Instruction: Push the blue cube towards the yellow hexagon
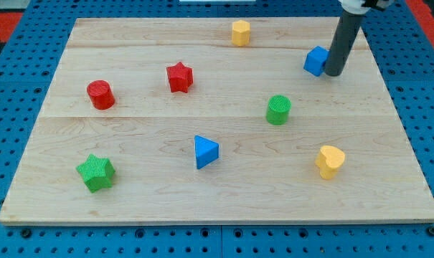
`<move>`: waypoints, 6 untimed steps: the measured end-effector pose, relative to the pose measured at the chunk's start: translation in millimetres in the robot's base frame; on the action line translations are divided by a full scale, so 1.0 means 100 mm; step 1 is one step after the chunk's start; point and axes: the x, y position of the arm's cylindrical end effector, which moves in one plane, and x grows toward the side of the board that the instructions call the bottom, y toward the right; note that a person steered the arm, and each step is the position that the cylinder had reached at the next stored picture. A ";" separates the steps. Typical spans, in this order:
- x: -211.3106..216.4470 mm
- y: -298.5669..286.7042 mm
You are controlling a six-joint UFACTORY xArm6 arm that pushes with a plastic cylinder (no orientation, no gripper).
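moving at the board's upper right, my tip touches the right side of the small blue plastic cube; the dark rod has no jaws to spread or press together. taking that blue cube as landmark: the yellow plastic hexagon lies well apart to its left, nearer the view's top; a green cylinder sits below-left; a yellow heart-shaped block lies far below on the pale wooden board.

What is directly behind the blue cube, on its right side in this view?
My tip is right against the blue cube, on the view's right. The rod hides the cube's right edge, so actual contact cannot be confirmed. Beyond lies bare wooden board.
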 end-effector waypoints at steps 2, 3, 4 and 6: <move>-0.47 -0.23; -0.68 -0.37; -0.88 -0.51; -0.67 -0.65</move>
